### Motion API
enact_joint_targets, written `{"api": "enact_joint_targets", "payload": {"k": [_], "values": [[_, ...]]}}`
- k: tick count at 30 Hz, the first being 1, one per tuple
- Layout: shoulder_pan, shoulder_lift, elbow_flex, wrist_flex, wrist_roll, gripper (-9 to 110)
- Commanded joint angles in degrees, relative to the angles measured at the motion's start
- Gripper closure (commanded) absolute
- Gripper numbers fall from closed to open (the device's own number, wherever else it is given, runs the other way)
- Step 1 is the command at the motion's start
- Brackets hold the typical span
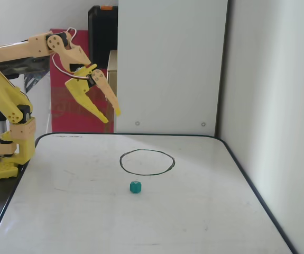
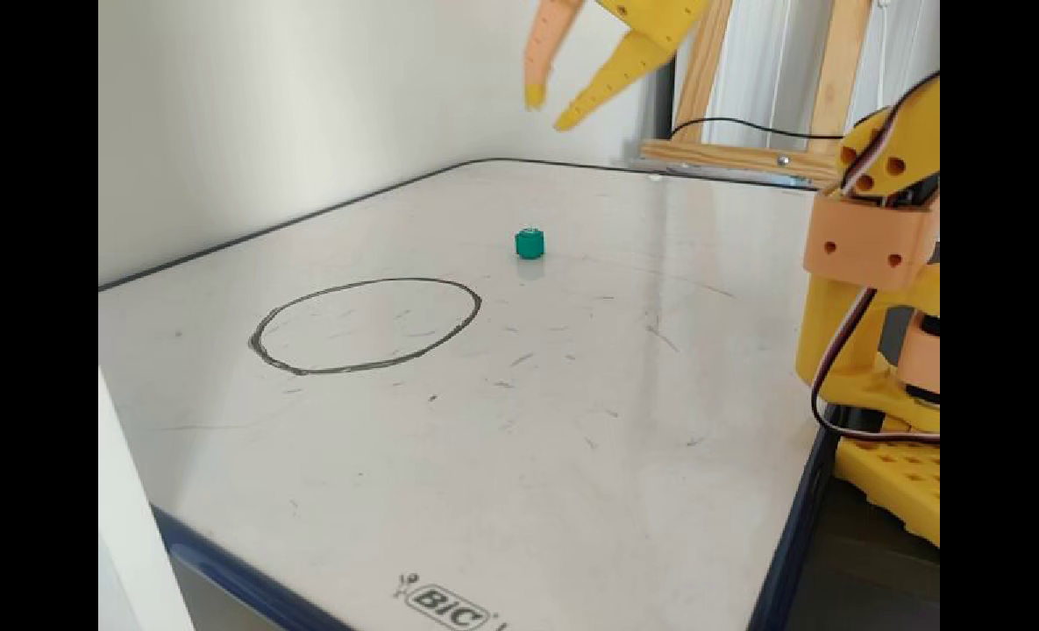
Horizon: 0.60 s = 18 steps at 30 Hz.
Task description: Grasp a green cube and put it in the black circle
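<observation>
White walls closed in on a whiteboard (image 1: 204,222) with a dark blue edge that served as the tabletop. Nearest the camera in a fixed view, the board's front edge carried a printed BIC logo (image 2: 447,605), which the other fixed view did not show. Farther in lay the black circle (image 2: 366,324), white inside and holding nothing. Beyond it sat the green cube (image 2: 530,243), outside the ring and near it, toward the board's far edge in that view. In the other fixed view the order was reversed: the green cube (image 1: 135,187) lay nearer the front edge, just in front of the black circle (image 1: 147,162), both about midway between the side edges.

High above the board hung the gripper (image 2: 544,112), cropped by the top of that picture, its orange and yellow fingers spread apart with nothing between them. Only the other fixed view showed the gripper (image 1: 112,116) whole, raised over the board, left of the middle, well apart from the cube, with the arm's yellow base (image 1: 1,153) off the left edge. Behind stood a red panel (image 1: 70,84) and a black case (image 1: 103,34).
</observation>
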Motion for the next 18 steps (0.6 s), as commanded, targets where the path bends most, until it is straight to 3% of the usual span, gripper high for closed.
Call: {"api": "enact_joint_targets", "payload": {"k": [1, 18], "values": [[1.4, -6.3, -9.1, 1.6, -0.9, 90], [7.7, -39.4, -31.2, 8.3, -9.8, 88]]}}
